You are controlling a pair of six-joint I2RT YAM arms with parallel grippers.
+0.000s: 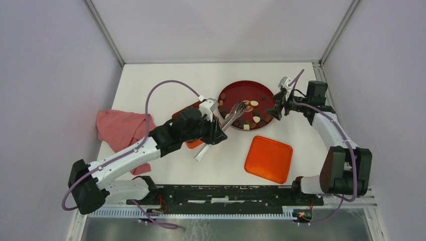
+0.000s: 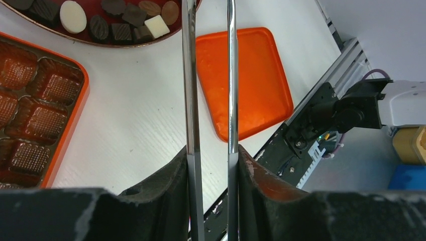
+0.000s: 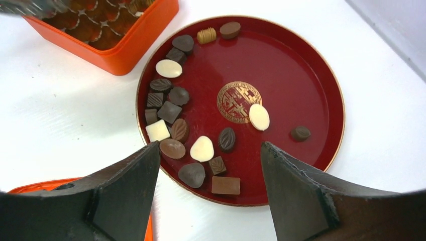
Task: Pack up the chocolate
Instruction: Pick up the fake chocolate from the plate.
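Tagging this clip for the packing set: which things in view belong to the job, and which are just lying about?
Belongs to the job:
chocolate, on the red plate
orange compartmented box
metal tongs, gripped in the left hand
orange lid, lying apart from the box

Lying about:
pink cloth, crumpled at far left

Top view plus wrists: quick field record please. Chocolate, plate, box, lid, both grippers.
chocolate: loose on red plate, mostly on its box side
box: orange, beside plate, visible compartments empty but one, which holds a tan piece
lid: off, lying apart from box
left gripper: shut on tongs, tips over plate; piece held, cannot tell
right gripper: open, empty, at plate's right edge
cloth: pink, far left
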